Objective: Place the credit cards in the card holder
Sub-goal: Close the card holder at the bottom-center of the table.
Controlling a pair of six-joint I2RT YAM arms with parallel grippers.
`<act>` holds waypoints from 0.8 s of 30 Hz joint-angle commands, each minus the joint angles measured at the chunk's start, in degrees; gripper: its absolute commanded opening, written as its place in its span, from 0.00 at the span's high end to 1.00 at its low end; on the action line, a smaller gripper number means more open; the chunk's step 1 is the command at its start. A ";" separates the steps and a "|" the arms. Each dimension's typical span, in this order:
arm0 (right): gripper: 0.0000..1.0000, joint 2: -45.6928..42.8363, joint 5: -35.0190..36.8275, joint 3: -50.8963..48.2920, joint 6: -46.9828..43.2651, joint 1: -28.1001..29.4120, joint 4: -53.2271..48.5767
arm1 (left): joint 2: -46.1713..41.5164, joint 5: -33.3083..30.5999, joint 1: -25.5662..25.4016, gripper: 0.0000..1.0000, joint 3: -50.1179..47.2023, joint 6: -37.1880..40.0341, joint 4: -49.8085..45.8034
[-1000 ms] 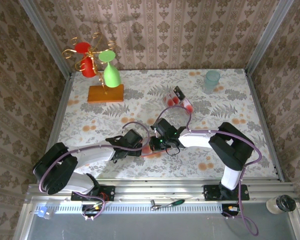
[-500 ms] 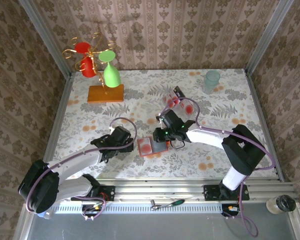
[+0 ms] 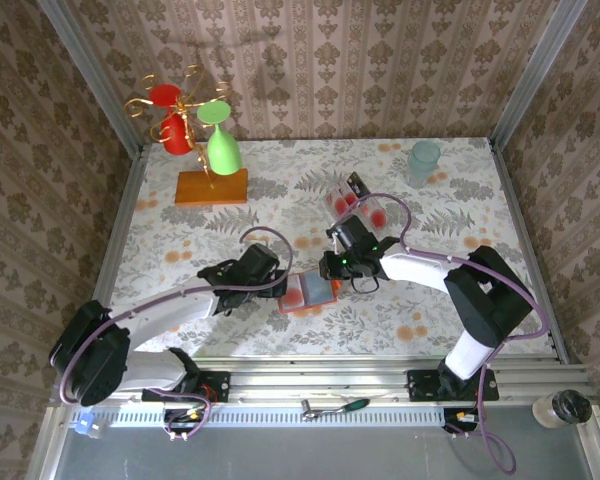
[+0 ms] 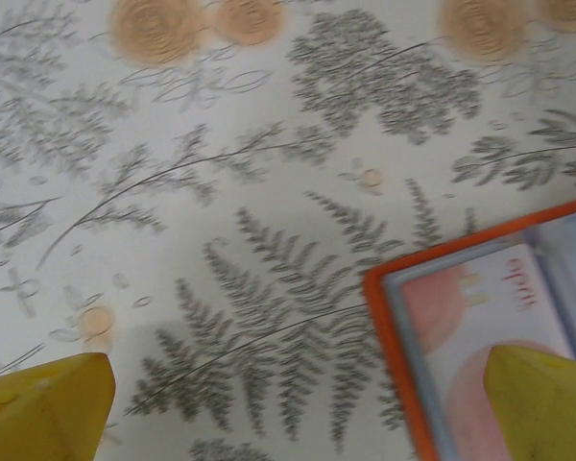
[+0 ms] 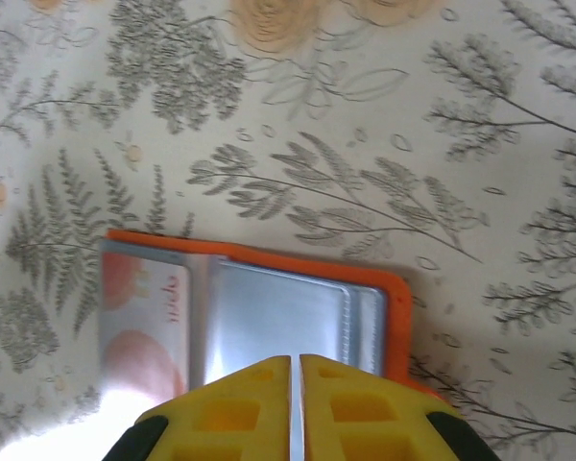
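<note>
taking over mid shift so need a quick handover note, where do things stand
The left gripper is open, at the card holder's edge. The right gripper is nearly shut, above the holder.
The holder lies open near the table's front, with one pink card in a pocket.
The other credit cards sit in a pile further back.
Left to do: move those in.

One second ago, both grippers crowd over card holder, hiding most of it. Now holder lies exposed and open flat: pink card in left half, grey pocket bare on right.

Half-second mark: left gripper retreats leftward, clear of holder. Now back at holder's left edge, one fingertip over pink card.

Meanwhile right gripper shifts right and slightly away from bases, now over holder's right half.

Elbow of left arm swings outward, then partly back.
</note>
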 commanded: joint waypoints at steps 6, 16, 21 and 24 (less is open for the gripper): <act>0.90 -2.38 4.82 -4.38 -0.70 -1.12 -2.03 | 5.38 -0.13 -4.00 0.00 4.69 -0.29 1.95; 0.89 -7.36 2.28 -6.01 0.08 -1.16 -0.99 | 6.05 -0.55 -4.45 0.00 4.87 -0.64 1.94; 0.82 -13.15 2.16 -5.23 -0.40 -1.16 -3.87 | 5.73 -0.33 -3.69 0.00 4.85 0.27 1.59; 0.65 -15.15 2.44 -5.94 -0.45 -1.16 -5.83 | 5.58 1.09 -2.70 0.00 4.53 0.92 2.57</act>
